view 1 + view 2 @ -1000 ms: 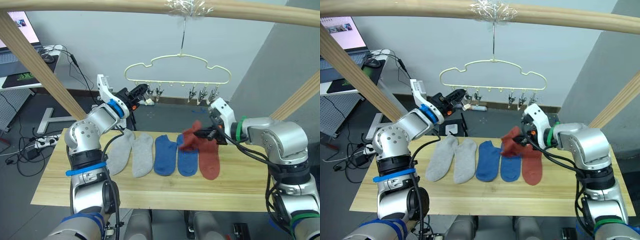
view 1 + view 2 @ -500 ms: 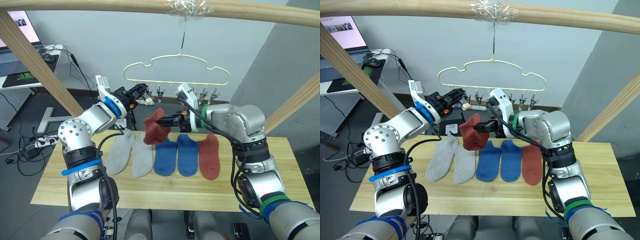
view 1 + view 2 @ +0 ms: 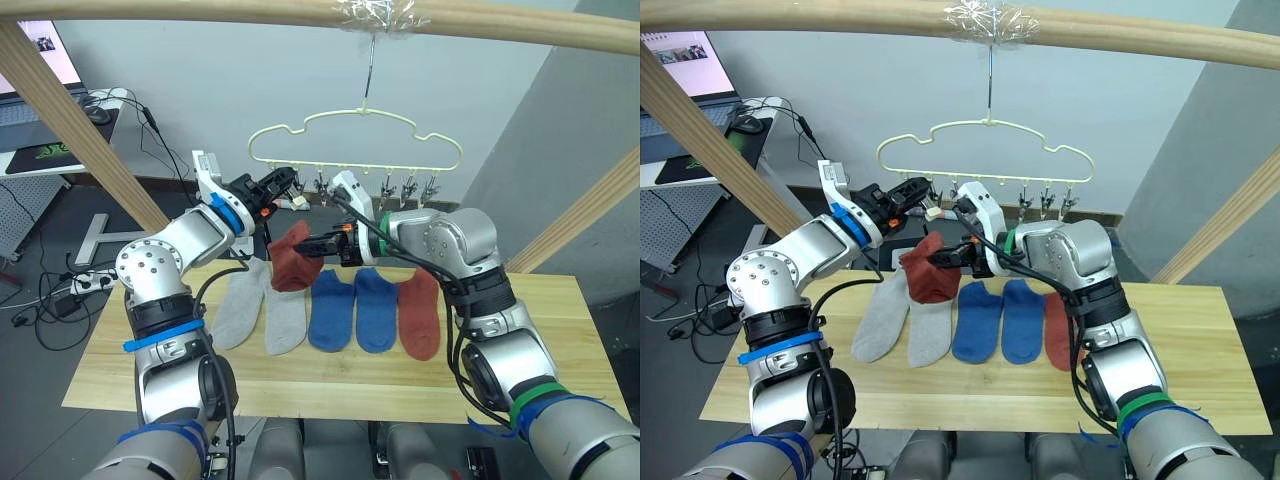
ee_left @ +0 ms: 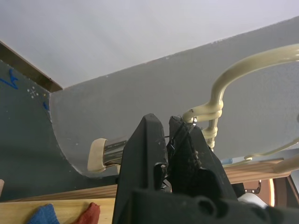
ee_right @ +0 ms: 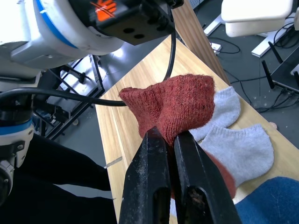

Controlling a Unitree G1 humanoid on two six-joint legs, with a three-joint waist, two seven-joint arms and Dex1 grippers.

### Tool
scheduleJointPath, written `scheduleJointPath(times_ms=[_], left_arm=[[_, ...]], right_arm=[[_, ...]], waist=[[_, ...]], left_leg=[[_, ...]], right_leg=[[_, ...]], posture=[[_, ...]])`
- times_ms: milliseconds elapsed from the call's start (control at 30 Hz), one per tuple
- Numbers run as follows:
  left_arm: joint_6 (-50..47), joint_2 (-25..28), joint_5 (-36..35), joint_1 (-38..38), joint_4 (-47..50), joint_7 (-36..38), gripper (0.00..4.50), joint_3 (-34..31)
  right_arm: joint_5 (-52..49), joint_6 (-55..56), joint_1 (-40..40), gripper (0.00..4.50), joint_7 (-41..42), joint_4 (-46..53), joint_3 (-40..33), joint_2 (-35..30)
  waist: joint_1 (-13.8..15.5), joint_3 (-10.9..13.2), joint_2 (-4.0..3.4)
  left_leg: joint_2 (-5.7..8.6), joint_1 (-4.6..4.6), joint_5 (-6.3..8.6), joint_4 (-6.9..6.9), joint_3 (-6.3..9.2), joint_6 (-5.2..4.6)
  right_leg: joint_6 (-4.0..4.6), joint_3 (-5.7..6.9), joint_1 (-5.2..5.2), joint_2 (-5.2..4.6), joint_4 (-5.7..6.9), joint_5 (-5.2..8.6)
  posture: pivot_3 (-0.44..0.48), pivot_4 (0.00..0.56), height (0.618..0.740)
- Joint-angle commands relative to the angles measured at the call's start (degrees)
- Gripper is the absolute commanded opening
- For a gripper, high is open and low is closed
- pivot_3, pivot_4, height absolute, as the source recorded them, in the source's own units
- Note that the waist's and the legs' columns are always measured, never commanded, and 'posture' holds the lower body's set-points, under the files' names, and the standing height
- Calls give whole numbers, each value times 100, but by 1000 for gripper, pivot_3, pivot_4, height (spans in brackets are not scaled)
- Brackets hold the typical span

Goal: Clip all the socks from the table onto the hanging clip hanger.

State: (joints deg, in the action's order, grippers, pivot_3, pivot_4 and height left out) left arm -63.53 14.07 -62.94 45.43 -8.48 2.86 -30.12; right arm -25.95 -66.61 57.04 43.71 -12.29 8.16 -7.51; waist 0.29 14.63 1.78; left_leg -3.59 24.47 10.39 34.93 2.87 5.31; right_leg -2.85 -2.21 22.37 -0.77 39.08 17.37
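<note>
A rust red sock (image 3: 292, 258) hangs bunched in the air, my right gripper (image 3: 320, 246) shut on its edge, just below the left end of the pale yellow-green clip hanger (image 3: 355, 135). My left gripper (image 3: 284, 181) is raised to that same end, its fingers (image 4: 154, 135) shut on the leftmost metal clip (image 4: 187, 122). On the plank table (image 3: 130, 370) lie two grey socks (image 3: 240, 300), two blue socks (image 3: 330, 310) and another rust red sock (image 3: 420, 315) in a row. In the right wrist view the held sock (image 5: 182, 100) folds over the black fingers.
The hanger's hook hangs from a thick wooden pole (image 3: 200, 12) overhead, with slanted wooden struts (image 3: 80, 130) at both sides. A white desk with a laptop (image 3: 40, 110) stands back left, with cables on the floor beside it.
My right gripper has carried the rust red sock up off the right of the row and leftward, to below the hanger's left end. The left gripper has stayed at the leftmost clip.
</note>
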Motion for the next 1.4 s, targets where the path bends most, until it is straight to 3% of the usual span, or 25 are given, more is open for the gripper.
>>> scheduleJointPath(times_ms=[33,600,1233,1267,1400], left_arm=[[35,12,-146,-57,265,-61,117,12],[115,50,-258,-196,393,-106,117,98],[275,170,-135,-341,364,108,117,390],[296,172,-128,-344,349,111,839,393],[311,160,-177,-341,319,130,2026,372]], right_arm=[[-38,246,256,31,97,-126,8,30],[86,820,830,31,298,-1124,27,-67],[152,953,1117,31,406,-1430,-113,-122],[148,951,1117,0,408,-1430,-117,-118],[143,941,1112,0,419,-1432,-128,-106]], waist=[[15,0,0],[108,-2,1],[109,-6,0],[109,-6,0],[122,-6,0]], left_leg=[[0,0,0,0,0,0],[0,0,-1,0,-1,1],[0,0,-2,0,-1,3],[0,0,-2,0,-1,3],[0,2,-2,0,-1,3]], right_leg=[[0,0,0,0,0,0],[1,1,0,0,0,0],[1,1,2,0,2,-1],[1,1,2,0,2,-1],[2,3,2,0,2,-1]], posture=[[178,168,740],[198,161,740],[190,154,740],[190,154,740],[190,154,740]])
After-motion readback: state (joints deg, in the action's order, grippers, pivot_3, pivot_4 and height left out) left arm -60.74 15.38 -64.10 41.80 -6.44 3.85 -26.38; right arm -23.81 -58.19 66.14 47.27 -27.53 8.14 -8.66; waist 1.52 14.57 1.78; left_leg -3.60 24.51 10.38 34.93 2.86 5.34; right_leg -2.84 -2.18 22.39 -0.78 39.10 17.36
